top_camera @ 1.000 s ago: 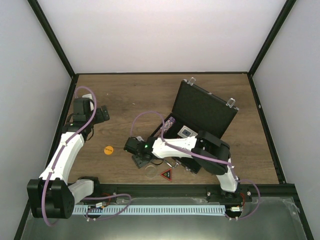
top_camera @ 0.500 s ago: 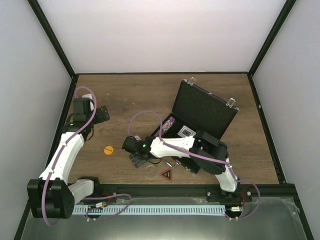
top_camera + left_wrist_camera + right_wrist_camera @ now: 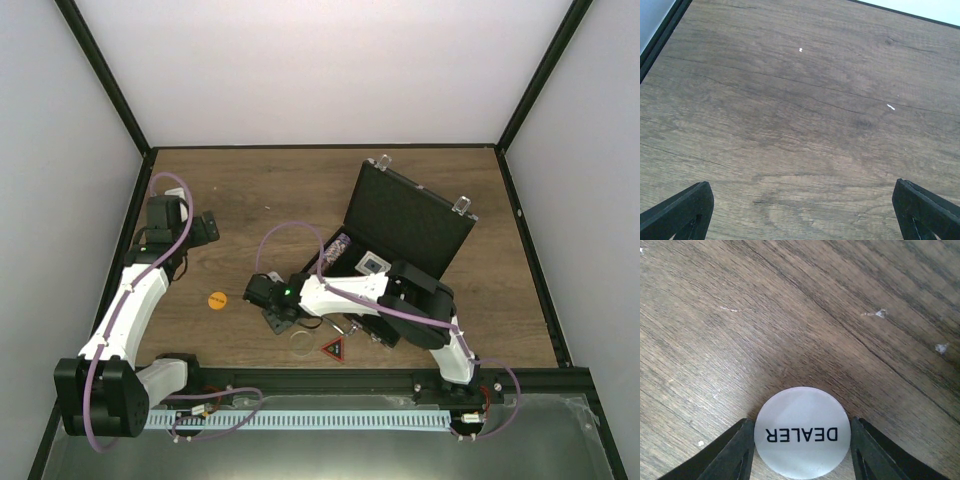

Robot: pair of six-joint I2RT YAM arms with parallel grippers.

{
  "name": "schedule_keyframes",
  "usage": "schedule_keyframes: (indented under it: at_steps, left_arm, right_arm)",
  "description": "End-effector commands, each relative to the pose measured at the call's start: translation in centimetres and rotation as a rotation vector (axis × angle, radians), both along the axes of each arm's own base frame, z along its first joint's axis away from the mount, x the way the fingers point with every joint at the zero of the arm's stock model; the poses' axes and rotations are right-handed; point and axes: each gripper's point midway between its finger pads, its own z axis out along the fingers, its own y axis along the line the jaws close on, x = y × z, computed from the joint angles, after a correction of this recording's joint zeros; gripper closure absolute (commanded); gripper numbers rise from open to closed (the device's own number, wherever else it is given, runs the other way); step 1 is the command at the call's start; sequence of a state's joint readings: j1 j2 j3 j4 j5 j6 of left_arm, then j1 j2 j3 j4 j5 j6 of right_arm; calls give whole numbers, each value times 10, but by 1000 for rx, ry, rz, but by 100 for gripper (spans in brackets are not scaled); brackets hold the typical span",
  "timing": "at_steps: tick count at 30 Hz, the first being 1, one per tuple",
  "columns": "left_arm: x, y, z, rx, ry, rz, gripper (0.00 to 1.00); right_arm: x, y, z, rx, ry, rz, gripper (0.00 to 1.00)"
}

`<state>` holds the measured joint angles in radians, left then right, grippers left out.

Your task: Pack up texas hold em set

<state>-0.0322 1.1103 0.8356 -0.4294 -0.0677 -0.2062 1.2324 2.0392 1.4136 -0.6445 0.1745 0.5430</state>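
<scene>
**A:** Why do we have the right claw down so low on the worktop?

**B:** The white dealer button lies flat, so we can only take it by the rim. It sits right between the fingers. Both are closing on its edge, but we don't hold it yet, and we judge it is not yet lifted.

**A:** And the case?

**B:** Open, lid propped up, to the right of that claw and farther back. The carry should be short. The red triangle lies close by on the claw's near side, and the orange chip is off to its left.

**A:** Our left claw?

**B:** Spread wide over bare wood, holding nothing, well apart from every piece.
</scene>
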Motion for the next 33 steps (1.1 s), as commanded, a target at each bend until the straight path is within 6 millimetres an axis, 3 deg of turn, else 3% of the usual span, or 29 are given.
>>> schedule_keyframes:
  at_steps: [1, 9, 20, 24, 33]
  left_arm:
    - [2, 1, -1, 3, 0, -5, 0]
    - [2, 1, -1, 4, 2, -3, 0]
    - [1, 1, -2, 3, 3, -4, 0]
    - [1, 0, -2, 2, 2, -5, 0]
    - [1, 1, -1, 5, 2, -3, 0]
  right_arm:
    - [-9, -9, -14, -65, 31, -8, 49]
    - [-1, -10, 10, -48, -17, -30, 50]
    - [17, -32, 72, 12, -99, -124, 50]
    - [34, -60, 86, 21, -122, -185, 49]
    - [68, -145, 74, 80, -65, -371, 49]
